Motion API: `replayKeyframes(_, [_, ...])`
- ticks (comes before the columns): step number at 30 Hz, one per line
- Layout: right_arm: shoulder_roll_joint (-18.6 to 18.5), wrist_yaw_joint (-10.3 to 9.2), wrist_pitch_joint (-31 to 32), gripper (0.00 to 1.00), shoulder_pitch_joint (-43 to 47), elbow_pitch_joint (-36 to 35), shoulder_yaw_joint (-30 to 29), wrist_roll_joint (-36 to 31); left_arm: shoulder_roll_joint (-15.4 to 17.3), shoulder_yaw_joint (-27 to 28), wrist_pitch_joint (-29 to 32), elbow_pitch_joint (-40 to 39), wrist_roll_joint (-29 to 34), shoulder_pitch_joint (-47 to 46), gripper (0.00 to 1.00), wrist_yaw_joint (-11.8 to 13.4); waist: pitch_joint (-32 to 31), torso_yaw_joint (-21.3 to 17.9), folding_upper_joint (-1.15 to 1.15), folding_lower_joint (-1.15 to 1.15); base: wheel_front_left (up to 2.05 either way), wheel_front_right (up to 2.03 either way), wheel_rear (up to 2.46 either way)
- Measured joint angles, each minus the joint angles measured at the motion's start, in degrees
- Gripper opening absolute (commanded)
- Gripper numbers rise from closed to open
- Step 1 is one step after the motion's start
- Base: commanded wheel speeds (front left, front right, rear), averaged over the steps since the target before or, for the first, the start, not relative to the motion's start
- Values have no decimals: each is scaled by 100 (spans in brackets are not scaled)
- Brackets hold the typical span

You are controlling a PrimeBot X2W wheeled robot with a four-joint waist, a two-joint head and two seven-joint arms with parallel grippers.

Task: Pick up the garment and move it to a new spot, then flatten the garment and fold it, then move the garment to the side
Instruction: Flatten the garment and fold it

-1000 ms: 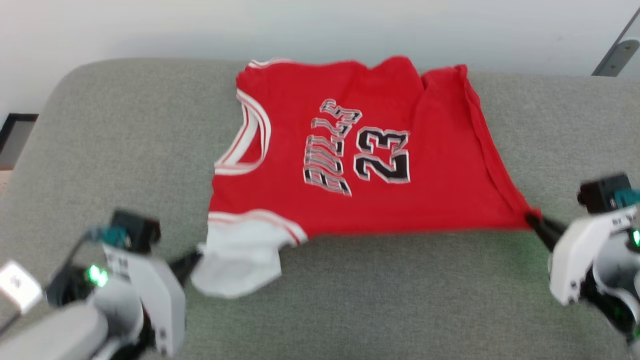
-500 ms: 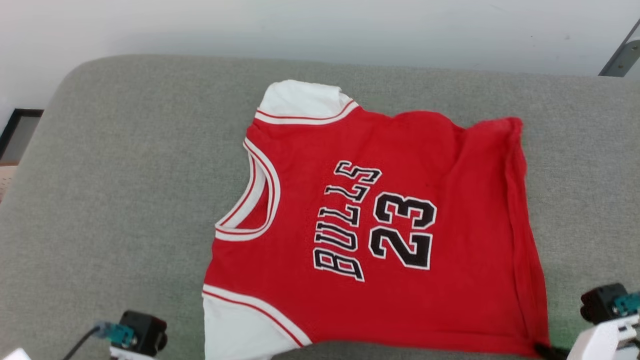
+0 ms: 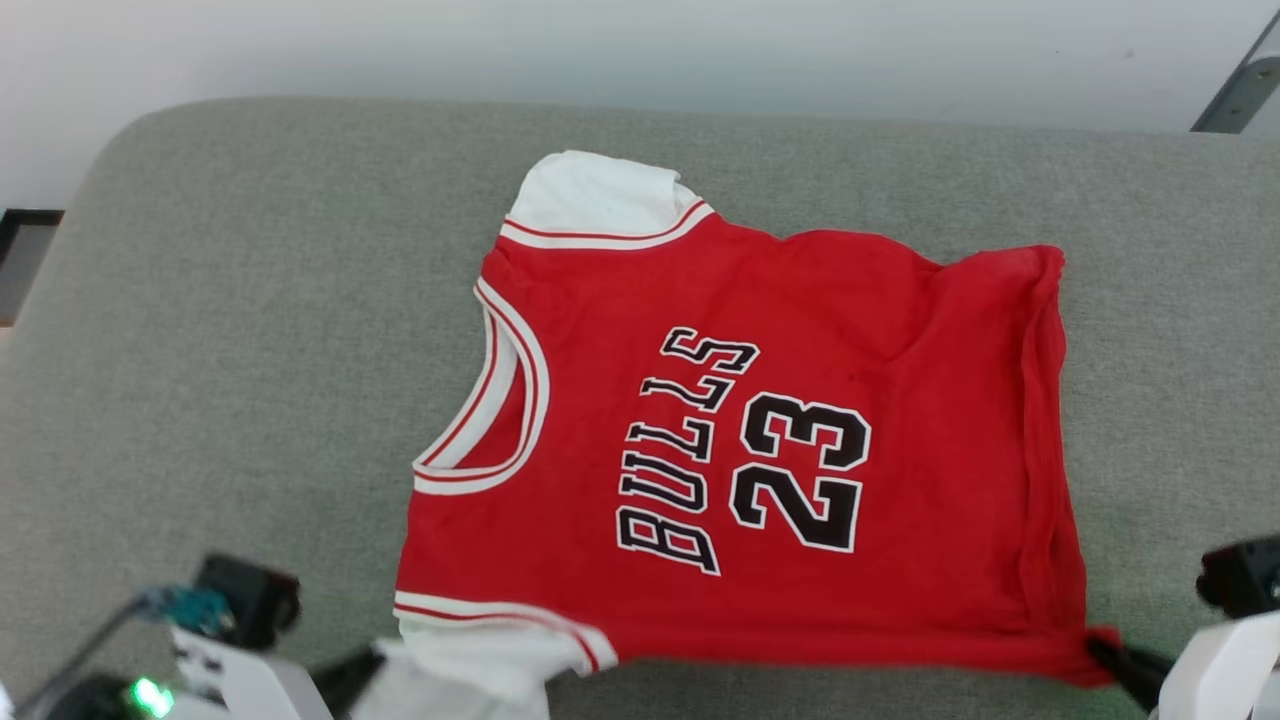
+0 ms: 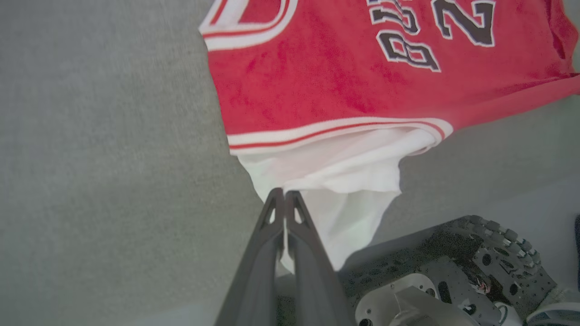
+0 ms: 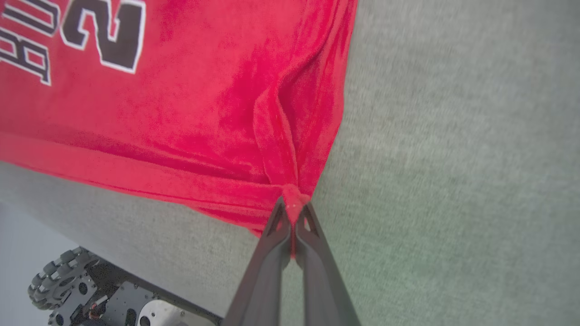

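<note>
The garment [image 3: 760, 450], a red T-shirt with white sleeves and black "BULLS 23" lettering, lies spread on the grey cushion, collar to the left. My left gripper [image 3: 370, 665] is shut on the near white sleeve [image 4: 344, 181] at the cushion's front edge; in the left wrist view its fingertips [image 4: 284, 194] pinch the sleeve's edge. My right gripper [image 3: 1105, 650] is shut on the near red hem corner, and the right wrist view shows that cloth [image 5: 181, 113] bunched between its tips [image 5: 292, 210]. The far white sleeve [image 3: 590, 195] lies flat.
The grey cushion [image 3: 250, 350] extends well to the left and right of the shirt, with a pale wall [image 3: 600, 50] behind it. My wheeled base [image 4: 453, 280] sits just below the cushion's front edge. A metal bar [image 3: 1240, 90] leans at the far right.
The shirt went from stretched between the grippers, far side bunched, to laid out on the cushion with its far sleeve spread. The head view has shifted. Both grippers keep their hold.
</note>
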Motion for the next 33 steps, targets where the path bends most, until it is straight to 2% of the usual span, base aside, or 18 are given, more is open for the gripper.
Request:
replayKeyframes(5, [82, 0, -2, 0, -487, -160, -97, -201, 292, 261, 312, -148, 426, -699, 0, -107, 35, -87, 0, 0, 0, 0, 0])
replayKeyframes(10, [146, 0, -30, 0, -1234, 55, 40, -388, 125, 427, 751, 254, 840, -1554, 0, -628, 128, -187, 0, 0, 0, 0, 0])
replayKeyframes(13, [144, 0, -55, 0, -1720, 349, 149, -497, -211, 467, 1016, 711, 1074, -2142, 0, -1058, 222, -231, 0, 0, 0, 0, 0])
replayKeyframes(18, [141, -1, -220, 0, -2590, 1093, 434, -549, -982, 403, 1330, 1890, 1357, -2995, 0, -1724, 398, -310, 0, 0, 0, 0, 0])
replayKeyframes(23, [200, 0, -509, 0, -3250, 1965, 776, -606, -1749, 230, 1349, 3236, 1505, -3478, 0, -2298, 575, -405, 0, 0, 0, 0, 0])
replayKeyframes(28, [300, -1, -723, 0, -3715, 2720, 1120, -599, -2350, 68, 1339, 4462, 1501, -3679, 0, -2736, 730, -480, 0, 0, 0, 0, 0])
replayKeyframes(33, [347, -1, -802, 0, -4063, 3245, 1417, -522, -2824, -27, 1340, 5424, 1395, -3766, 0, -3029, 840, -517, 0, 0, 0, 0, 0])
